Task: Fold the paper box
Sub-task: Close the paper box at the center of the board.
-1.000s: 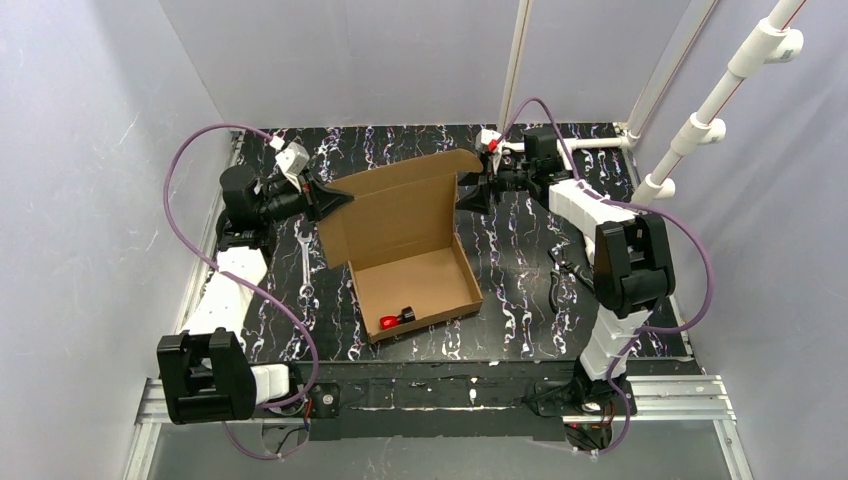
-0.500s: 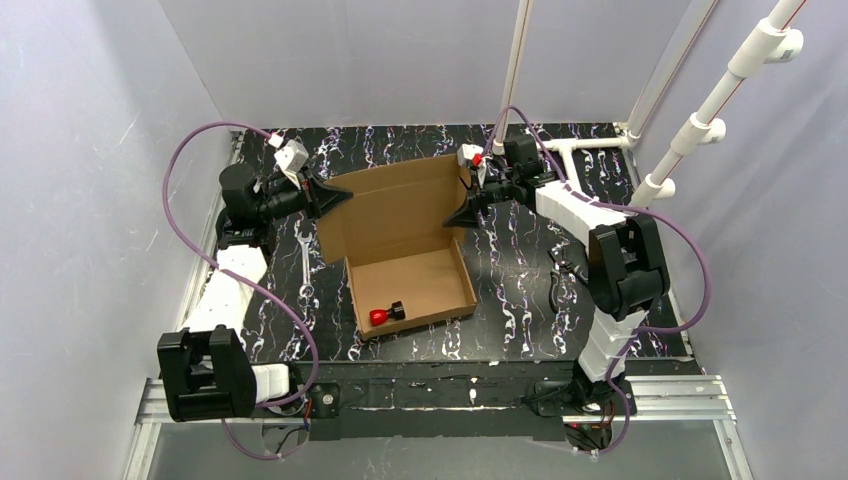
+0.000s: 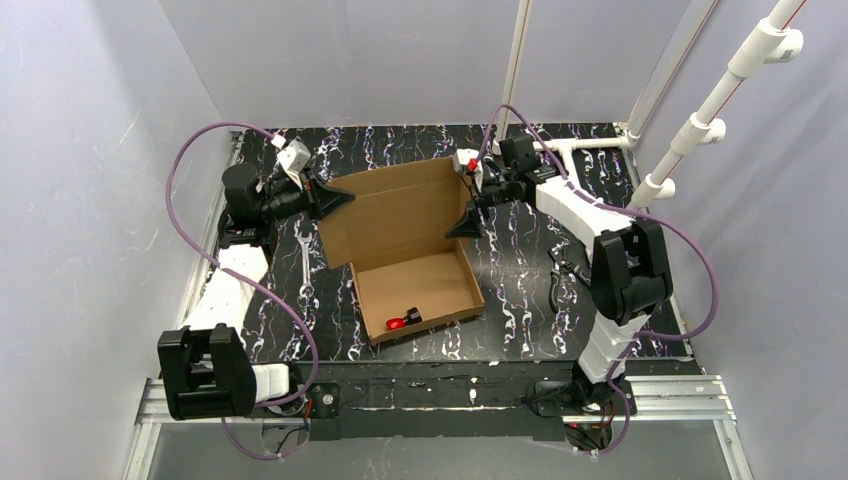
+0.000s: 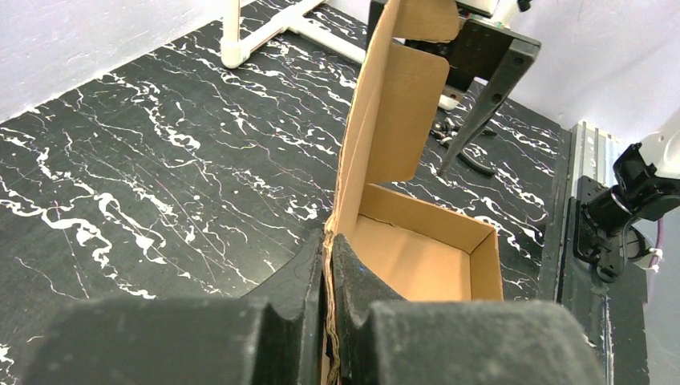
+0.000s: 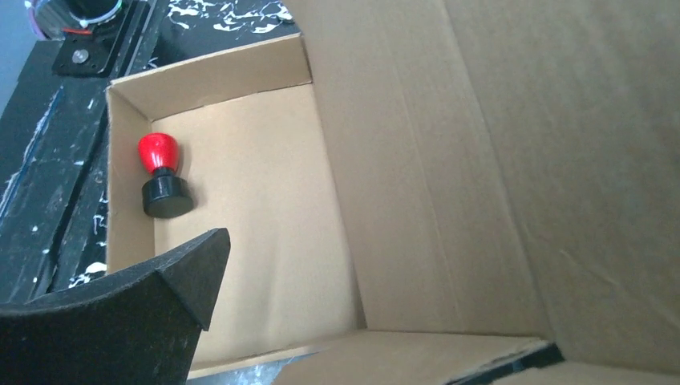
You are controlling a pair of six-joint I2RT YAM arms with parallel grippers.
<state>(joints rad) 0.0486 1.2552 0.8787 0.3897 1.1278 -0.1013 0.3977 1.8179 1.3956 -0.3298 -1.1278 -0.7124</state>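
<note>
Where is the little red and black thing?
The red-and-black knob lies inside the paper box, close to its near wall, toward the left in the top view.

It was a robotics lab cell: plain grey panels walled a black marbled worktop, with white pipe framing.

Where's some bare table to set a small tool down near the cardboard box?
Bare black marbled table lies right of the brown cardboard box, before the dark clutter there. Crowded: silver wrench left of the box, left gripper and right gripper at its raised lid.
</note>
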